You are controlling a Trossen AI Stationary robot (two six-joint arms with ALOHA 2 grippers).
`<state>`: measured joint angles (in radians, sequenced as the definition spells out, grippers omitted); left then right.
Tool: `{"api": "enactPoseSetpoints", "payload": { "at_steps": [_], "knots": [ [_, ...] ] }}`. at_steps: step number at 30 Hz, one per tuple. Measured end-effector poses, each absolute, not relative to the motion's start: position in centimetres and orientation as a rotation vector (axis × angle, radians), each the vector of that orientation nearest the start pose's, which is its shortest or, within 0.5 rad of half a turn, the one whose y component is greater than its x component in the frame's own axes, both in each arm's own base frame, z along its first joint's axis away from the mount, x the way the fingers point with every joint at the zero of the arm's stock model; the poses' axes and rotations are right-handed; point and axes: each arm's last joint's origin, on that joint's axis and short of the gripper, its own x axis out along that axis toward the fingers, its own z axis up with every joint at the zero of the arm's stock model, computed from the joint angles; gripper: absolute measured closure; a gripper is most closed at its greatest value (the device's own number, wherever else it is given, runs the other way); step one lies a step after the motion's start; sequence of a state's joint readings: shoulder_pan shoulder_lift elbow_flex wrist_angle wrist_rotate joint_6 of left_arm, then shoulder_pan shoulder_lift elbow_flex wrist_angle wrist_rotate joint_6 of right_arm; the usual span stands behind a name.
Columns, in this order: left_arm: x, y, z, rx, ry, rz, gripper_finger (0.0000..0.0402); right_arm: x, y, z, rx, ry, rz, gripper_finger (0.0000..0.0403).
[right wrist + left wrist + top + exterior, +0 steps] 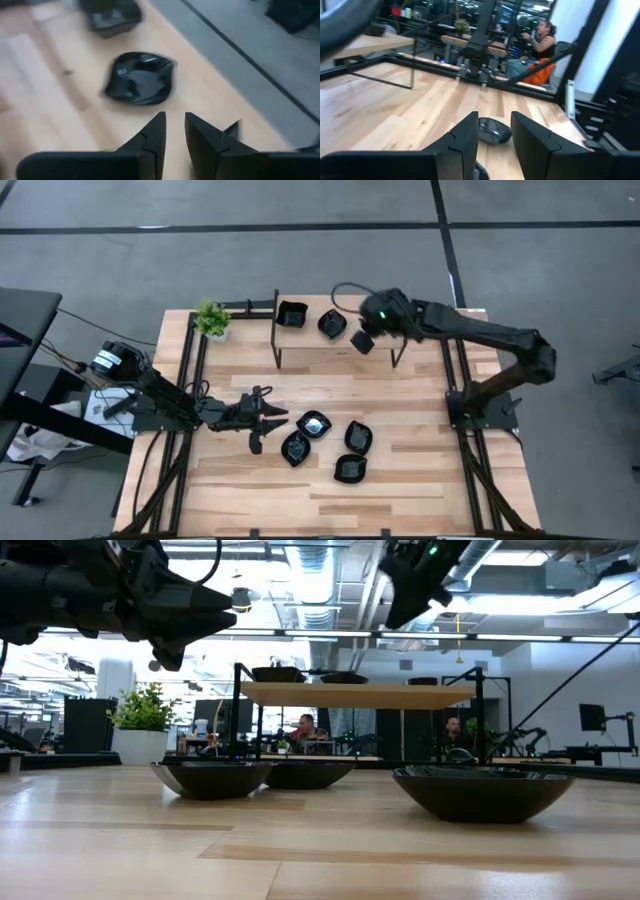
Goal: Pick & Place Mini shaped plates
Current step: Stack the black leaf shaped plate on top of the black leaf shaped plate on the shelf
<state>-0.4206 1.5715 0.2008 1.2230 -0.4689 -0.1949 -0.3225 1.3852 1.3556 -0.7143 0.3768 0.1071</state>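
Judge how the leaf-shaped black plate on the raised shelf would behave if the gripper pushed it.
The leaf-shaped plate looks glossy, so it would probably slide on the shelf rather than tip. It sits low and wide, so rolling seems unlikely. It looks rigid, possibly chip-prone.

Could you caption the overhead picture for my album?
Right gripper above two shelf plates; left gripper beside four on the table.

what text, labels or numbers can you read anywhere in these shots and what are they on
None can be read in any view.
Mini shaped plates: plain glossy black, no markings visible.
Shelf and table: bare wood, no labels.
Left arm's base: a white round patch, too small to read.
Room behind the table in the low view: screens and fittings, too far and blurred to read.
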Motion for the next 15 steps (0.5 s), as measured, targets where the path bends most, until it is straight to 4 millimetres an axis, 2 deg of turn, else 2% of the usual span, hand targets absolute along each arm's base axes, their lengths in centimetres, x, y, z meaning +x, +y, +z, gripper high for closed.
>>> {"api": "enactPoseSetpoints", "payload": {
  "at_steps": [5, 10, 15],
  "knots": [
    [20.6, -7.9, 12.5, -0.139, 0.135, 0.031, 0.0285, 25.6, -3.6, 33.2, 0.153, 0.646, -0.564, 0.0336],
    [20.6, -7.9, 12.5, -0.147, 0.135, 0.033, 0.0285, 23.9, 3.1, 28.3, 0.187, 0.639, -0.398, 0.0336],
    [20.8, -7.9, 12.7, -0.139, 0.121, 0.044, 0.0285, 22.0, 7.9, 23.5, 0.264, 0.586, -0.374, 0.0336]
  ]
}}
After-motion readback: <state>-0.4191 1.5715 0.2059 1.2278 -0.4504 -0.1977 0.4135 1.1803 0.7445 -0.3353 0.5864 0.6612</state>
